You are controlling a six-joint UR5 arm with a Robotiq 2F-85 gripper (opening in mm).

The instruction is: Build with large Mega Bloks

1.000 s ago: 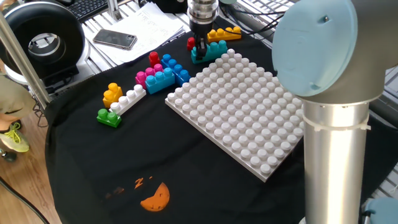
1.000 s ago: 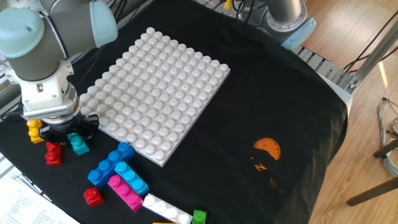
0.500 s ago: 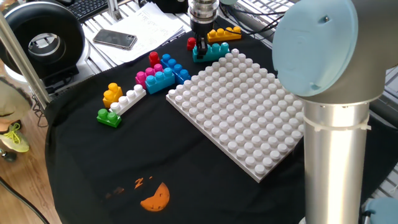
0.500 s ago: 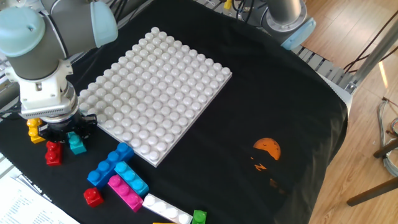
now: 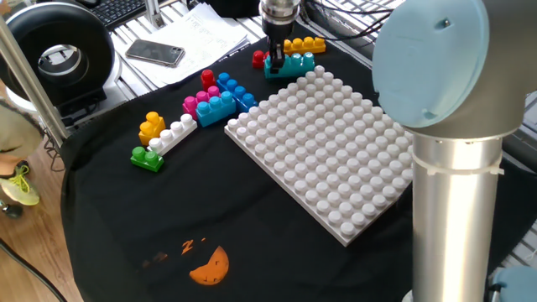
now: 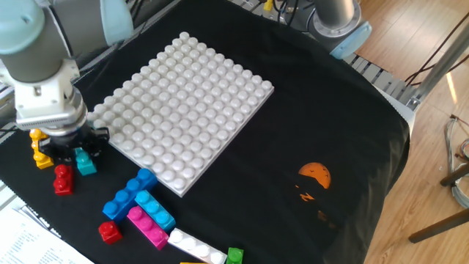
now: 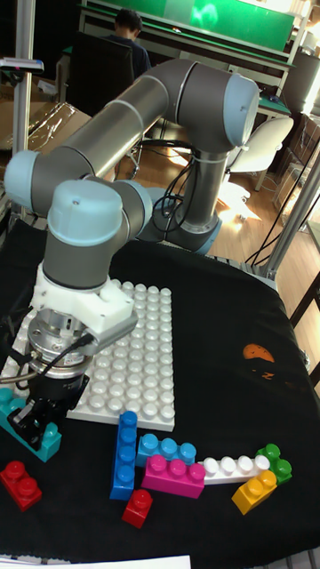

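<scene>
The tool (image 7: pixel 36 416) is closed on the teal block (image 7: pixel 27 433), just beside the white baseplate (image 5: pixel 323 143).

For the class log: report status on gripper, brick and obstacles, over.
Gripper shut on teal brick, low at the cloth. Baseplate close beside it. Red brick and yellow brick crowd the spot.
</scene>
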